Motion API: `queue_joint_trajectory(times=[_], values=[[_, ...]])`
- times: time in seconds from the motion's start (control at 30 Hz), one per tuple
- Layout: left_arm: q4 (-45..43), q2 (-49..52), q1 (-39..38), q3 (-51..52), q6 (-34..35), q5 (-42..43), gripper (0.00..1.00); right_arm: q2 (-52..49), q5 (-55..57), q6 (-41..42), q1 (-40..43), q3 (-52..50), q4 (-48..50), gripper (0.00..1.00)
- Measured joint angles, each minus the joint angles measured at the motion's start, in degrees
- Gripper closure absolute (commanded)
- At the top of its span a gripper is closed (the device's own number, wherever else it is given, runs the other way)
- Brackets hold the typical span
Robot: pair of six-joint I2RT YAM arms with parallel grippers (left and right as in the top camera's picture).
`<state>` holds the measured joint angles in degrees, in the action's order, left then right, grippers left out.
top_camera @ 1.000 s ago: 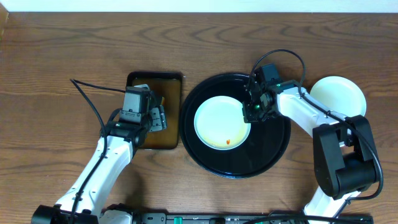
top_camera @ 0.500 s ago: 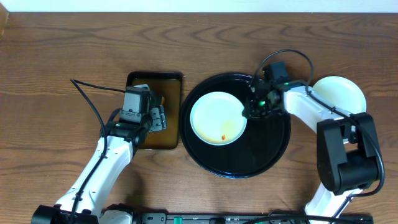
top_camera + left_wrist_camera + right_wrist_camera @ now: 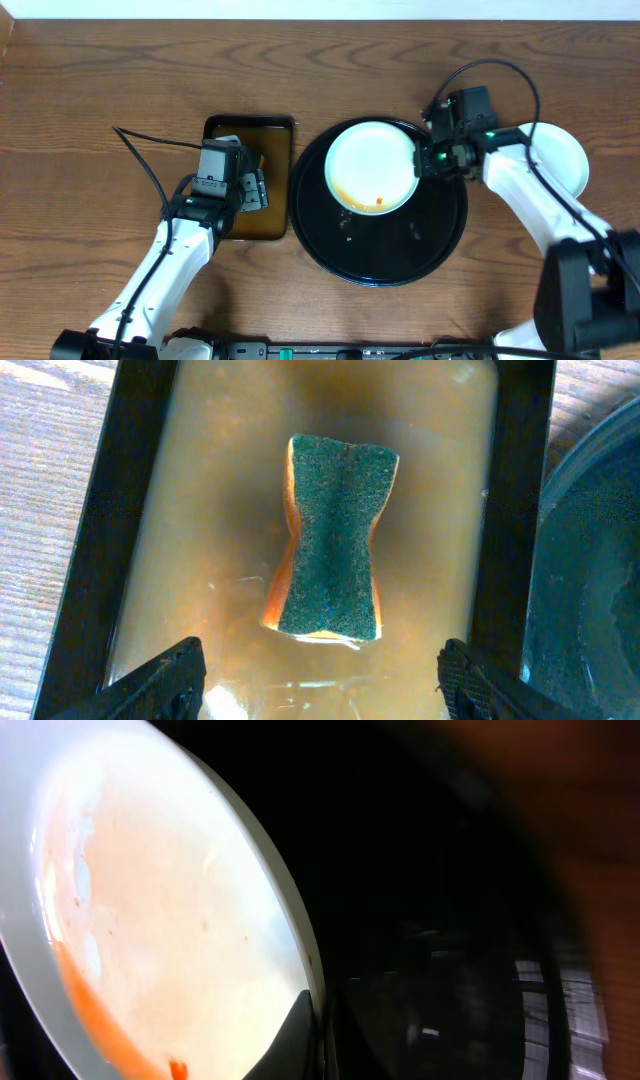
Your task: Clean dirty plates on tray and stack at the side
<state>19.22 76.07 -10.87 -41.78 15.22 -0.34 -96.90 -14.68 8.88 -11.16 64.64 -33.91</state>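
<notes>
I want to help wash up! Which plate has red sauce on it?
The held plate above the black tray, its rim in the right claw. It shows an orange-red streak; the side plate off the tray looks clean.

Right wrist view: plate (image 3: 150, 900) cut off by left and bottom edges; upper right a brown blur.
Left wrist view: left gripper (image 3: 318, 685), both fingertips (image 3: 165, 678) cropped at bottom edge; black tray (image 3: 600, 560) cropped at right.
Overhead: right arm (image 3: 525, 190) hides part of side plate (image 3: 560, 145).
</notes>
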Motion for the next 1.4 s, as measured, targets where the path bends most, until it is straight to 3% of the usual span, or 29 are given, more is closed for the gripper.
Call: queue_joint_trajectory(times=[0.33,0.47,0.9,1.3,1.4], values=[[0.0,0.0,0.0,0.0,0.0,0.0,0.25,6.6,21.6,-4.7,-2.5,0.0,-0.7,0.99],[0.0,0.0,0.0,0.0,0.0,0.0,0.25,7.6,24.9,-5.7,-5.4,0.0,-1.7,0.99],[0.0,0.0,0.0,0.0,0.0,0.0,0.24,6.4,20.1,6.6,-5.2,-0.9,-4.8,0.99],[-0.1,0.0,0.0,0.0,0.0,1.1,0.26,0.0,12.2,11.9,-5.2,-6.3,1.9,0.99],[-0.7,0.0,0.0,0.0,0.0,3.3,0.26,-1.5,10.3,12.5,-5.2,-6.3,0.6,0.86]])
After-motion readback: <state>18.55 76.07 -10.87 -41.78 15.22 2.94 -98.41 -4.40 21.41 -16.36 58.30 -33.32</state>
